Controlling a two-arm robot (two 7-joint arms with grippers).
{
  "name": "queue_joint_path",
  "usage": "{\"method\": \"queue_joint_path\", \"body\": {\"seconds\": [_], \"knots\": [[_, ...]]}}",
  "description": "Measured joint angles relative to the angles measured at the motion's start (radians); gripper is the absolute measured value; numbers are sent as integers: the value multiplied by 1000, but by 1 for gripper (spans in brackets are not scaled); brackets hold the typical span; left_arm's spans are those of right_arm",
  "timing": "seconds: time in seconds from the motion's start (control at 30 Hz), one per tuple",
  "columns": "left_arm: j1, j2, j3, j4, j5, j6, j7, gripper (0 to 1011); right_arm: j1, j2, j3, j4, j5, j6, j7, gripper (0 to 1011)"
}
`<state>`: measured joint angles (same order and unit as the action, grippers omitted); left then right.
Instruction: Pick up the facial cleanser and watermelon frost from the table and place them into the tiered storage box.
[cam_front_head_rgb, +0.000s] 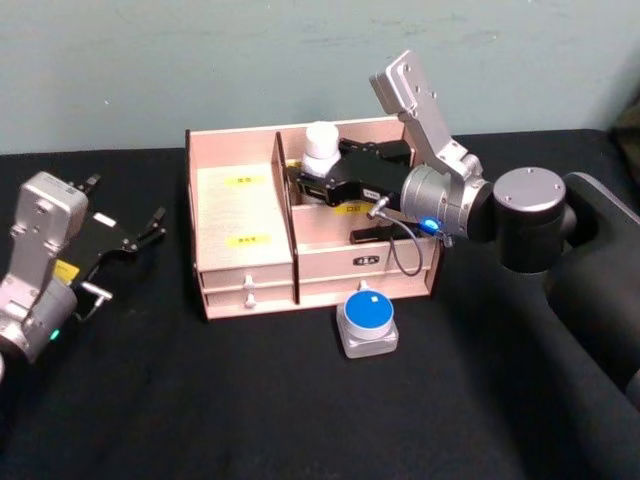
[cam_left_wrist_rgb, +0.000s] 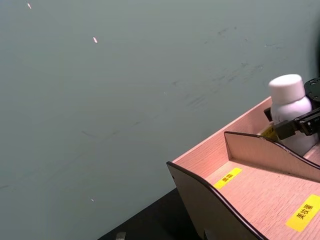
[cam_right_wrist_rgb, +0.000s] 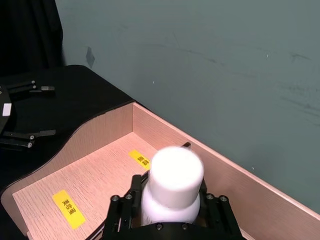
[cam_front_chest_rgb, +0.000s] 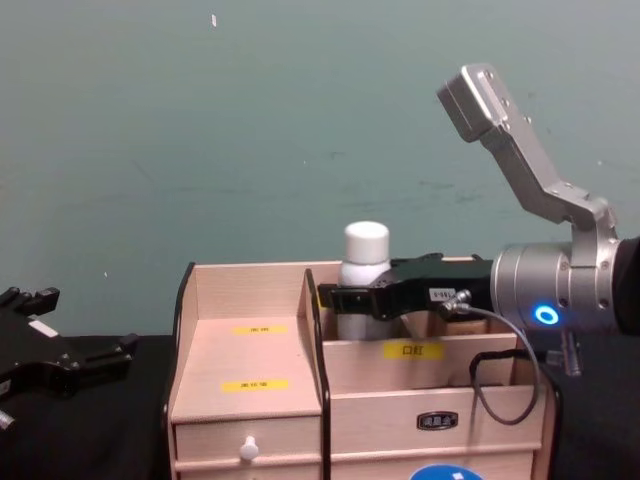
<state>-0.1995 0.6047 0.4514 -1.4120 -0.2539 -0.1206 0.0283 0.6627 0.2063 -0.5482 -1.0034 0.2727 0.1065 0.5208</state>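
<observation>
Facial cleanser (cam_front_head_rgb: 321, 148) stands upright in the rear right compartment of the tiered storage box (cam_front_head_rgb: 235, 210), with the right gripper (cam_front_head_rgb: 312, 182) opening around it just below the cap from the right, while the watermelon frost (cam_front_head_rgb: 367, 316) sits on the table just before the box, nearer that arm than the left gripper (cam_front_head_rgb: 140, 230), parked with fingers spread at far left.

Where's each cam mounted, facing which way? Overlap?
Head: high, facing down at the light wood tiered box; left claw and right claw show.
Chest: low, facing forward at the box front; right claw reaches in from the right.
Left wrist: faces across the box toward the green wall.
Right wrist: looks over its own claw at the tall white round-capped bottle.
All four share the bottle.
</observation>
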Motion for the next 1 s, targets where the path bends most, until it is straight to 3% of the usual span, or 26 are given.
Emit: {"method": "queue_joint_path", "body": {"seconds": [0.23,0.47,0.53,0.8,0.9,1.0], "knots": [[0,0,0,0,0,0,0,1010,-5,5,7,-24,2,-8,1,809],[0,0,0,0,0,0,0,1010,-39,37,24,-127,11,12,-1,1002],[0,0,0,0,0,0,0,1010,-48,46,27,-154,13,26,-6,1003],[0,0,0,0,0,0,0,1010,-117,116,45,-333,33,154,-33,1003],[0,0,0,0,0,0,0,1010,-173,173,55,-455,50,226,-43,1003],[0,0,0,0,0,0,0,1010,-227,223,66,-552,69,263,-45,1003]]}}
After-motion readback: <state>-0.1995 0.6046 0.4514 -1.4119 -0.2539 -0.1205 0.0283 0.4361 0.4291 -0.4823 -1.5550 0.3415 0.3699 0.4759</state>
